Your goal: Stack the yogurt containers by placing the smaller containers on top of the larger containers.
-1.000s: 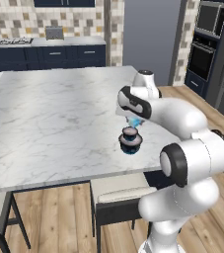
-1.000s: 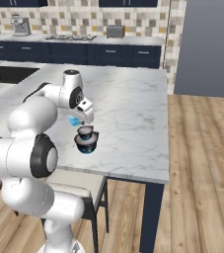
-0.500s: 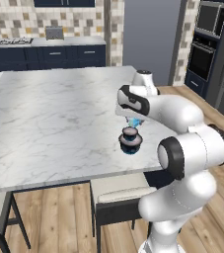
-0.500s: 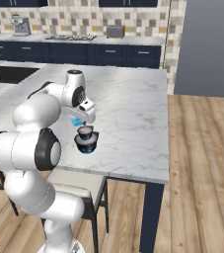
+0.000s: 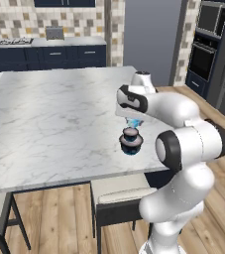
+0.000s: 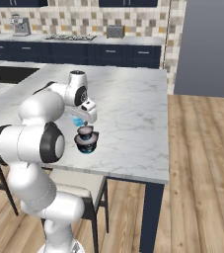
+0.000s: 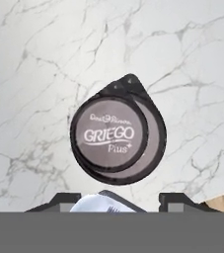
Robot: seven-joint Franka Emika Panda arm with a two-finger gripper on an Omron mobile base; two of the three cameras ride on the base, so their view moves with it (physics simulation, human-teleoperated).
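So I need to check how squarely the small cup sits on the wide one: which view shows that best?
The hand view: it looks straight down on the small cup, whose lid sits off-centre on the wide cup, leaving a crescent uncovered. Both base views show the stack from the side, small and partly under the gripper.

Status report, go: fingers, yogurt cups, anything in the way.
Gripper shut on tiny light-blue container, above the stack. Small dark cup sits on wide dark cup, offset toward one edge. Marble counter around the stack, nothing in the way.
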